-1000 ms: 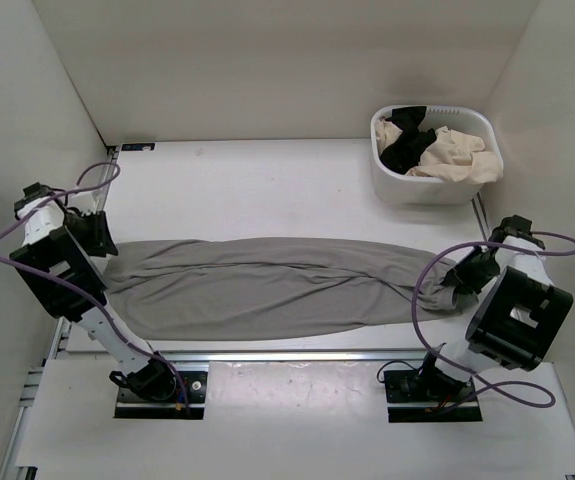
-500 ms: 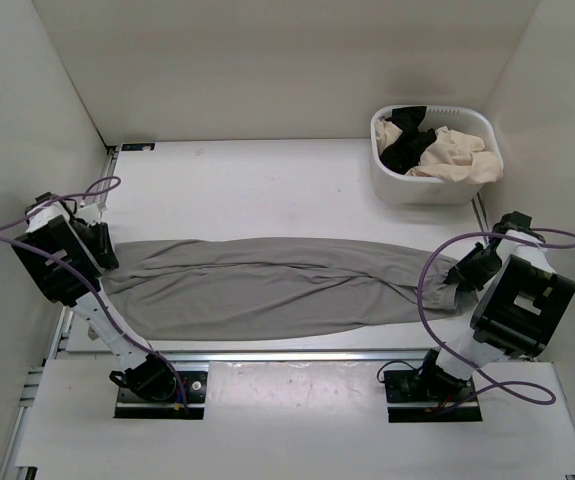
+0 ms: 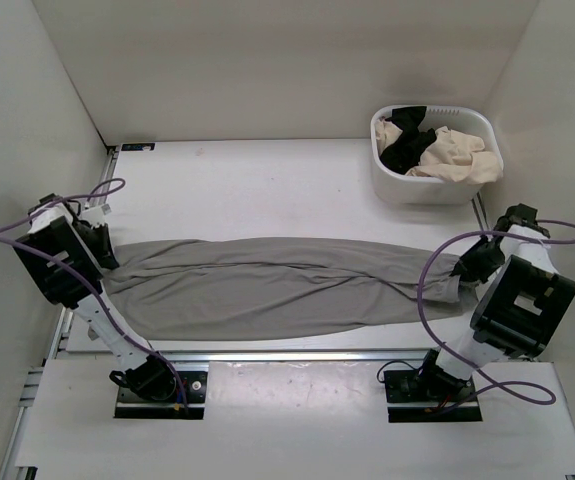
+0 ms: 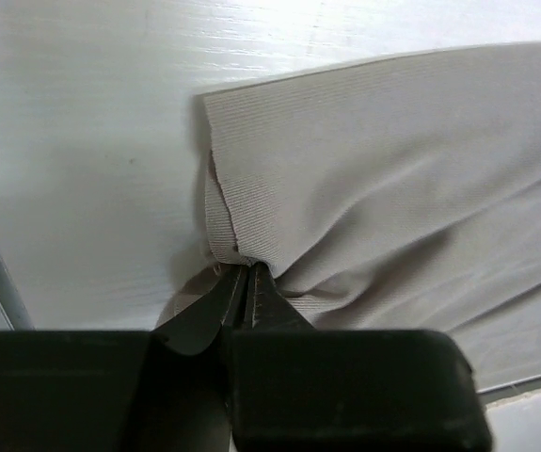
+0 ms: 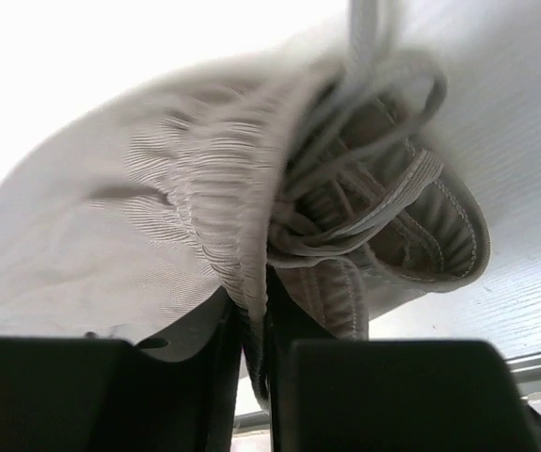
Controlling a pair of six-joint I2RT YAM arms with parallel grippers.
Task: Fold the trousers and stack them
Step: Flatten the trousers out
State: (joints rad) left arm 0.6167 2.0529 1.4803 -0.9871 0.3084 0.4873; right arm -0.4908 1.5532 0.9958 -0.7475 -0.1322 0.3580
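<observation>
The grey trousers point(image 3: 267, 285) lie stretched left to right across the table, legs together, hems at the left and waistband at the right. My left gripper point(image 3: 105, 262) is at the hem end, and in the left wrist view its jaws point(image 4: 246, 273) are shut on the ribbed hem of the trousers point(image 4: 345, 188). My right gripper point(image 3: 464, 270) is at the waist end. In the right wrist view its jaws point(image 5: 256, 301) pinch the gathered elastic waistband of the trousers point(image 5: 204, 188), with the drawstring point(image 5: 383, 151) looping beside them.
A white basket point(image 3: 435, 186) holding a black garment point(image 3: 408, 148) and a cream garment point(image 3: 457, 152) stands at the back right. White walls close the left, back and right sides. A metal rail point(image 3: 287, 355) runs along the near edge by the arm bases.
Both grippers have closed onto the fabric, left on the hem, right on the waistband. The left arm came down and slightly inward; the right arm shifted a little to the right.
</observation>
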